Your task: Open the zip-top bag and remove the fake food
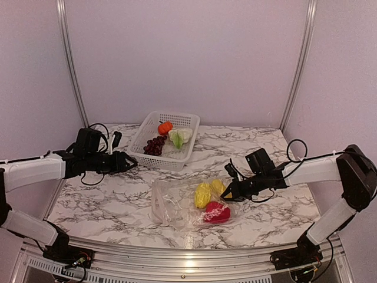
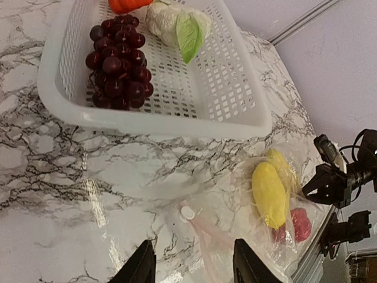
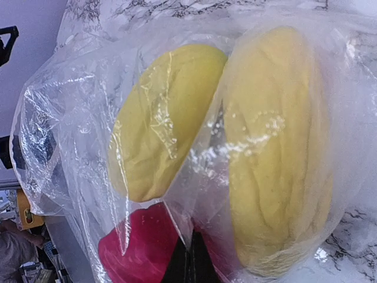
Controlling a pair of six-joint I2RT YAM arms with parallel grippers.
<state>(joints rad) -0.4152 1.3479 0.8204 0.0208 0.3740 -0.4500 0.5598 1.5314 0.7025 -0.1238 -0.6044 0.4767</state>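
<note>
The right hand (image 3: pixel 188 266) has its fingers pressed together. Their dark tips lie against the clear zip-top bag (image 3: pixel 59 124), in front of the red piece (image 3: pixel 138 247) and just below the two yellow pieces (image 3: pixel 277 153). The wrist view shows the tips just above its lower edge, but whether a fold of plastic is nipped between them cannot be made out. From above, this hand (image 1: pixel 227 191) meets the bag's right end.

The bag (image 1: pixel 171 203) lies flat on the marble desk (image 1: pixel 100 200) with its long axis running left to right. The yellow and red pieces are bunched in its right half, and its left half is crumpled. Glare and creases blur its outline. The left wrist view shows a small white tab (image 2: pixel 187 213) with a pale strip behind it, at the end of the bag away from the right hand. Whether that edge is sealed I cannot tell.

The left hand (image 2: pixel 191 269) has its fingers apart with nothing between them. It is held above the desk, well left of the bag and close beside the white basket (image 1: pixel 177 165). The basket holds the grapes (image 1: pixel 155 145), the orange fruit (image 1: pixel 165 127) and the cabbage (image 1: pixel 180 137). In the left wrist view the orange fruit is cut off at the top.
</note>
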